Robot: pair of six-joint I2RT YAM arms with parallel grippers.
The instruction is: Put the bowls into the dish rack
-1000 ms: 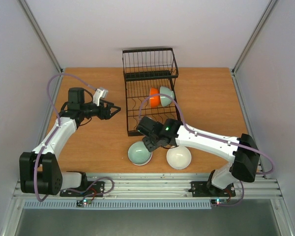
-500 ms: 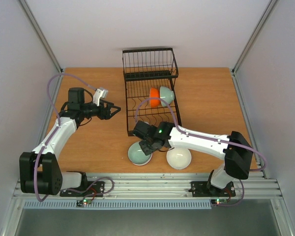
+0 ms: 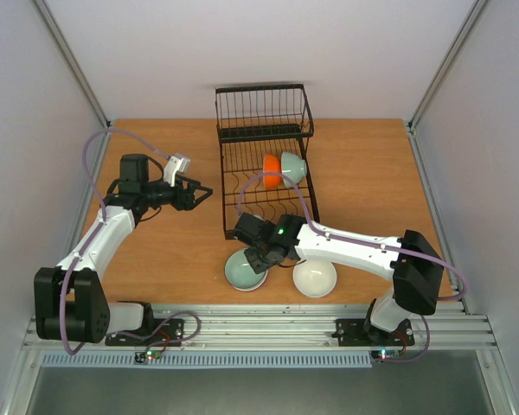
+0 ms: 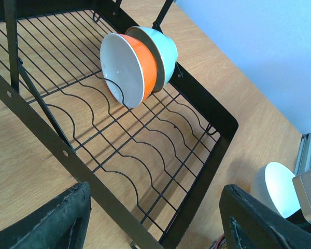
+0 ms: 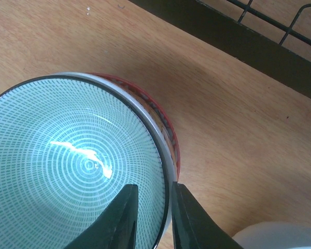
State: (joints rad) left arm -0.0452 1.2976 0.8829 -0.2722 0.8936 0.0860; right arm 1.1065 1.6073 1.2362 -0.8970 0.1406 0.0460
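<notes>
We're straddling the patterned green bowl's (image 5: 78, 166) rack-side rim with the right end effector (image 5: 154, 187), jaws slightly apart, dish rack (image 5: 238, 36) just beyond.

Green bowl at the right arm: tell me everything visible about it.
The green bowl is round and glossy, ceramic by its look: pale teal inside with fine dashed rings and a dark rim. It stands upright on top of other bowls on the wooden table, near the dish rack. The right tool straddles its rim, one finger inside, one outside; whether they pinch it is unclear.
</notes>
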